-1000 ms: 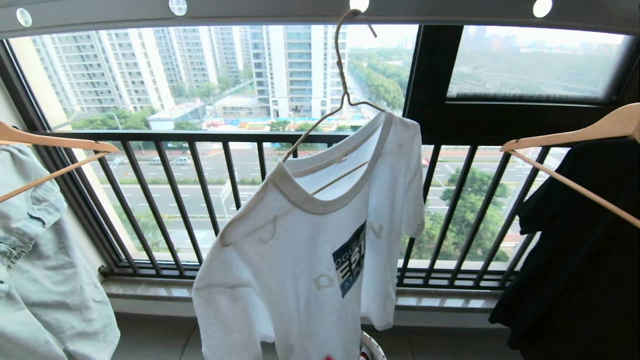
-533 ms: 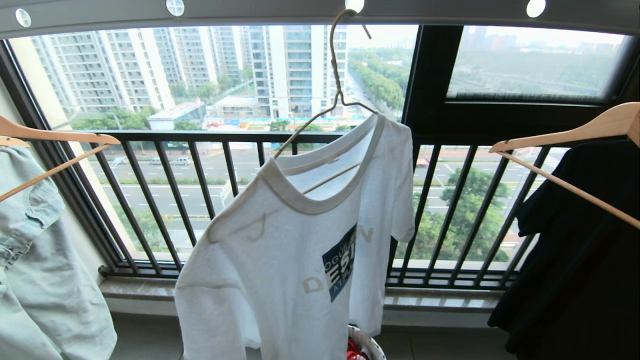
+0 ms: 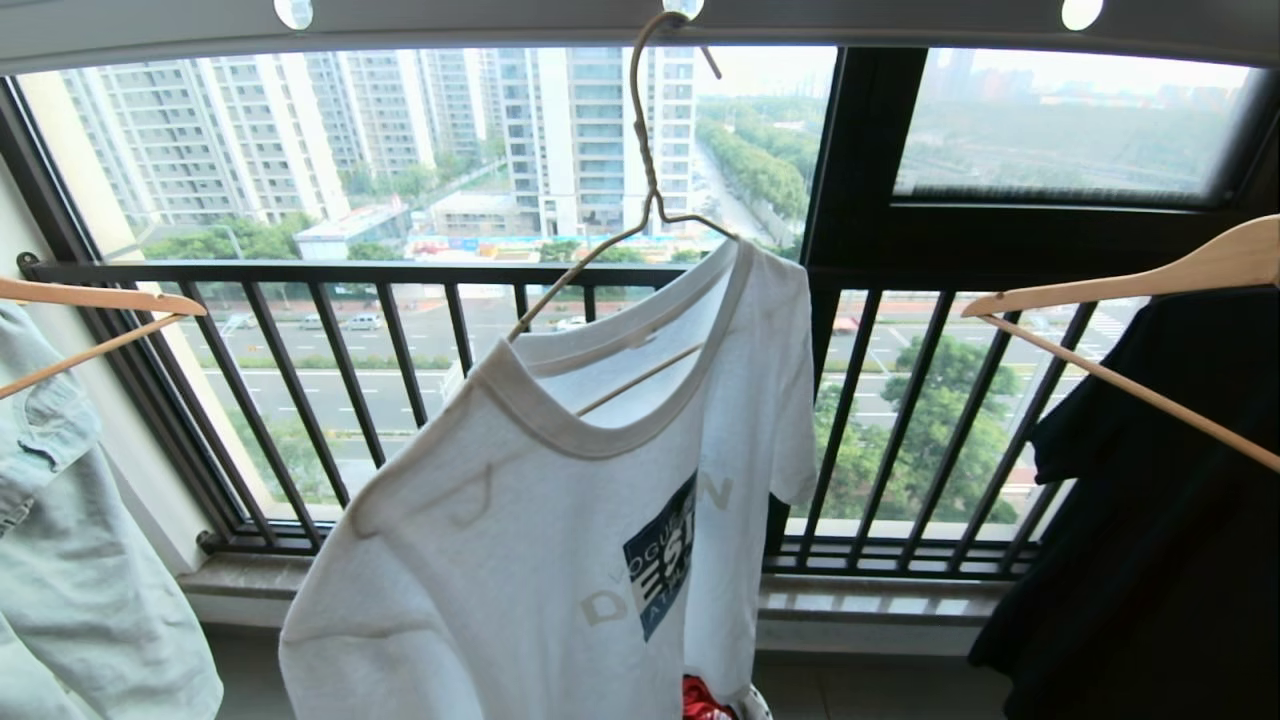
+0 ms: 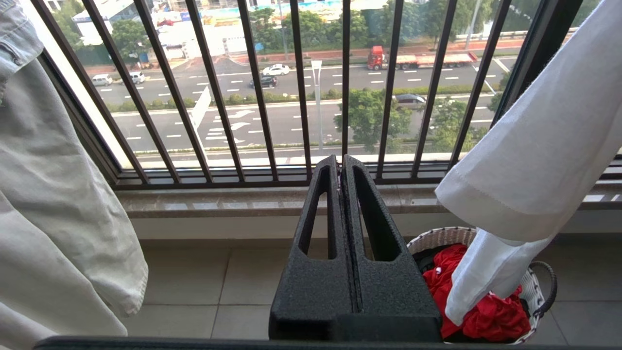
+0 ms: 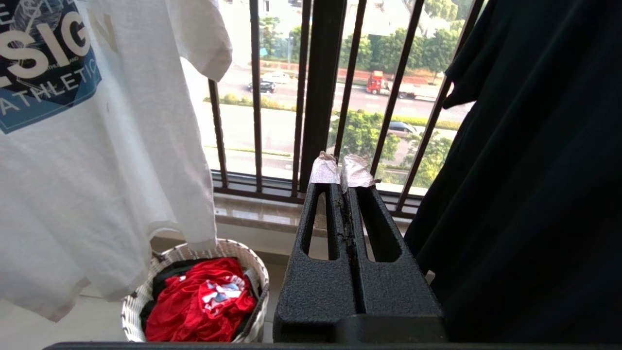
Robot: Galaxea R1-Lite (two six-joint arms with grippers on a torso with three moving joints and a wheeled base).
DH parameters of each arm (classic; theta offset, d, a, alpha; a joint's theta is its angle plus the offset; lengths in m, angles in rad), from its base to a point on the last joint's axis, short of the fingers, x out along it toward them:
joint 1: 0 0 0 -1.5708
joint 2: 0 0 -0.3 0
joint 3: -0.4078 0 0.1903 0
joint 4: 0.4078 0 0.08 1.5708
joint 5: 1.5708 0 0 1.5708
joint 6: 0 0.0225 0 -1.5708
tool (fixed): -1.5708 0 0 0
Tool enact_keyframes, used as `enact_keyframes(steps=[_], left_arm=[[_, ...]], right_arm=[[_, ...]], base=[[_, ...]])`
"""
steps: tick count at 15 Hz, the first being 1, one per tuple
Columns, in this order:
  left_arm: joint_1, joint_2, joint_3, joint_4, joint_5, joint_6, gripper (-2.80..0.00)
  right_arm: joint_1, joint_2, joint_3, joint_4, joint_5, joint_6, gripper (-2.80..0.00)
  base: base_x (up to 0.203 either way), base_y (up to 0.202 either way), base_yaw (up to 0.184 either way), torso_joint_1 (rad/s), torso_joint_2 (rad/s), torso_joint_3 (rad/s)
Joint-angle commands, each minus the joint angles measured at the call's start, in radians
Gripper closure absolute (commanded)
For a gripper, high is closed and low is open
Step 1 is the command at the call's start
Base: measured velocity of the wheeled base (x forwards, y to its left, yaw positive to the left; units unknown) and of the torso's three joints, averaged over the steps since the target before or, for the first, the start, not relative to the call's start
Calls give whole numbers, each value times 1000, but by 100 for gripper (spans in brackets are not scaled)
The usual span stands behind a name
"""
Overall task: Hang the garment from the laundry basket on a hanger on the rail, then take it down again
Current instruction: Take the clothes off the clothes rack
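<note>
Head view: white cotton T-shirt with blue chest print (image 3: 560,520) hangs on thin cream wire hanger (image 3: 640,200), hooked to grey perforated overhead rail (image 3: 500,18). Left gripper (image 4: 340,163) and right gripper (image 5: 342,170), low, fingers pressed together, empty. Limp, light fabric; hanger's stiff neck likely offers the surest hold.

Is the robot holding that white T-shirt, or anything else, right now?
Nothing is held. The left gripper and right gripper are both shut and empty; the T-shirt hangs on its hanger.
</note>
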Motion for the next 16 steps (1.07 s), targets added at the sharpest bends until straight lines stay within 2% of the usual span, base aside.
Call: enact_keyframes(steps=[1, 16], left_arm=[[0, 0, 2, 0, 0, 0, 0], [0, 0, 2, 0, 0, 0, 0]], right_arm=[[0, 1, -40, 1, 1, -1, 0], [0, 1, -59, 0, 0, 2, 0]], base=[[0, 0, 0, 0, 0, 0], [0, 0, 0, 0, 0, 0]])
